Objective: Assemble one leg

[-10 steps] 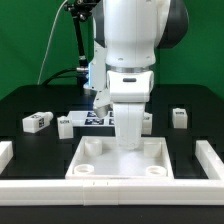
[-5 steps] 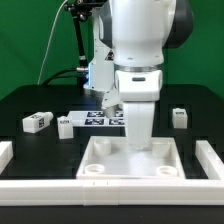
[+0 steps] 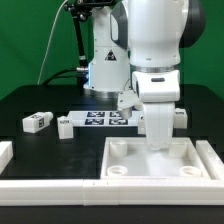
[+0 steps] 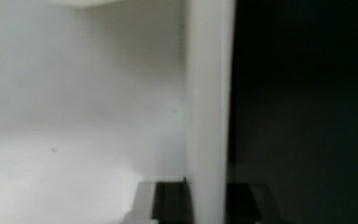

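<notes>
My gripper is shut on the far wall of the large white square tray-like piece, which has round corner sockets and lies at the front on the exterior view's right. In the wrist view my two dark fingers straddle the tray's white wall, with the gripper closed on it. Two small white legs with tags lie on the black table on the left, one and another. A third leg stands behind the arm on the right.
The marker board lies flat behind the tray. A white rail runs along the table's front edge. White side pieces stand at the left and right. A green wall and a stand are at the back.
My gripper and the tray-like piece it holds have slid toward the exterior view's right, near the right side piece. The legs have not moved.
</notes>
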`<state>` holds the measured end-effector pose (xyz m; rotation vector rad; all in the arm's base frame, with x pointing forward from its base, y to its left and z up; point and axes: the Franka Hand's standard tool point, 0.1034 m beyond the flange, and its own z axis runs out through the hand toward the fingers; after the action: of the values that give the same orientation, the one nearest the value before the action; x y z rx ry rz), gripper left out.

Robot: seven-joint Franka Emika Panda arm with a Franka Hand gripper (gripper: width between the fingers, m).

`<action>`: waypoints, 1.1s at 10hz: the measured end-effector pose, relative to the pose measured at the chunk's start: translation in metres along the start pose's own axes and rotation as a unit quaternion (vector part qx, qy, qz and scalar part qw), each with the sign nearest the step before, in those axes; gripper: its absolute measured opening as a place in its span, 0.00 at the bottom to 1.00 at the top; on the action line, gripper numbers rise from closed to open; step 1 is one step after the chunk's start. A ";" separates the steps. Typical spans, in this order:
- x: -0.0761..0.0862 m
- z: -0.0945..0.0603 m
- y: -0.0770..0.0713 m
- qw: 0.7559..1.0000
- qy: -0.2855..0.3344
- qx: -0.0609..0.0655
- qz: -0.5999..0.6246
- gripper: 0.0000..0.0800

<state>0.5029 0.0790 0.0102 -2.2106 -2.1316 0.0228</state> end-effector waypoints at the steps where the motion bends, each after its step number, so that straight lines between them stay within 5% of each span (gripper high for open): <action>1: 0.005 0.000 0.000 1.000 0.001 0.002 -0.002 0.08; 7: 0.006 0.000 0.000 1.000 -0.001 0.008 0.015 0.08; 9: 0.005 0.000 0.000 1.000 -0.001 0.008 0.016 0.50; 10: 0.005 0.000 0.000 1.000 -0.001 0.008 0.016 0.50; 11: 0.005 0.000 0.000 1.000 -0.001 0.008 0.016 0.73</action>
<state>0.5029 0.0838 0.0105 -2.2362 -2.0894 0.0449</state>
